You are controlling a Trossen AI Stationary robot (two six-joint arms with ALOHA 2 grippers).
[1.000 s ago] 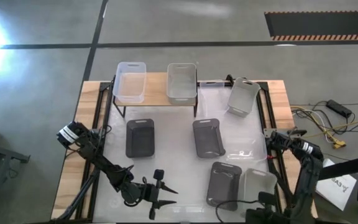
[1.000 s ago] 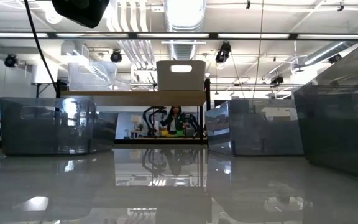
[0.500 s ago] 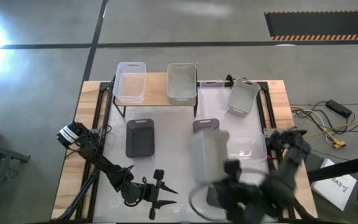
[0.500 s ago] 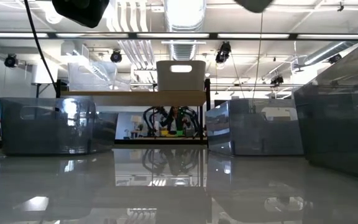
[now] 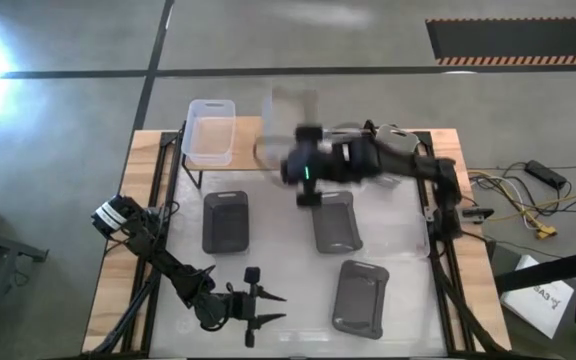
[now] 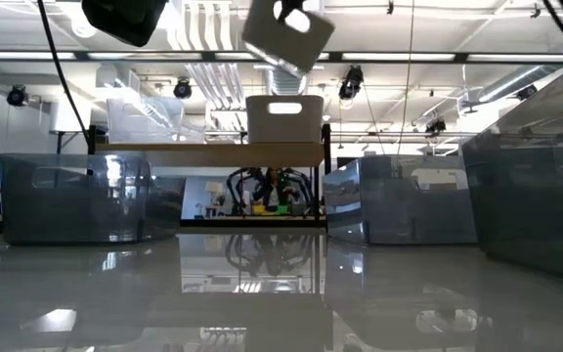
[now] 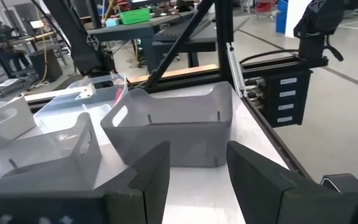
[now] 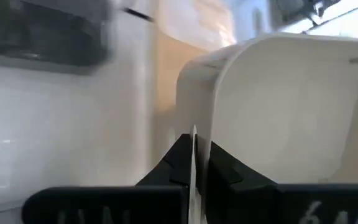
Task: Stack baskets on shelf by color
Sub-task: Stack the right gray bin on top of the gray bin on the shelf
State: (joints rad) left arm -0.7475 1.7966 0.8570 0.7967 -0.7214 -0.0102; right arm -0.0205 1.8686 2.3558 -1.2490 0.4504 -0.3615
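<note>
My right gripper (image 8: 194,140) is shut on a whitish translucent basket (image 8: 278,112), which it carries high over the shelf (image 5: 253,140). The basket shows blurred in the high view (image 5: 290,115) and tilted in the low view (image 6: 286,29). A clear basket (image 5: 210,130) stands on the shelf's left half. A light grey one (image 6: 283,117) stands on the right half, under the carried basket. Three dark grey baskets (image 5: 226,220) (image 5: 336,220) (image 5: 360,295) rest on the table. My left gripper (image 5: 253,305) waits open near the front edge, facing a dark grey basket (image 7: 173,130). My right gripper pinches a thin wall of the whitish basket at its rim (image 8: 199,127), with one finger on each side of the wall. The basket is lifted clear of the shelf and table and hangs tilted.
A light grey basket (image 5: 396,150) lies at the far right of the table, partly under my right arm (image 5: 408,165). Black frame rails (image 5: 438,260) run along both table sides. Cables (image 5: 528,195) lie on the floor to the right.
My right gripper has swung fast from the table's near right corner up and toward the far edge, rolling as it went. It has carried the whitish basket from beside the near dark grey basket to above the shelf. The basket has tipped on the way.
</note>
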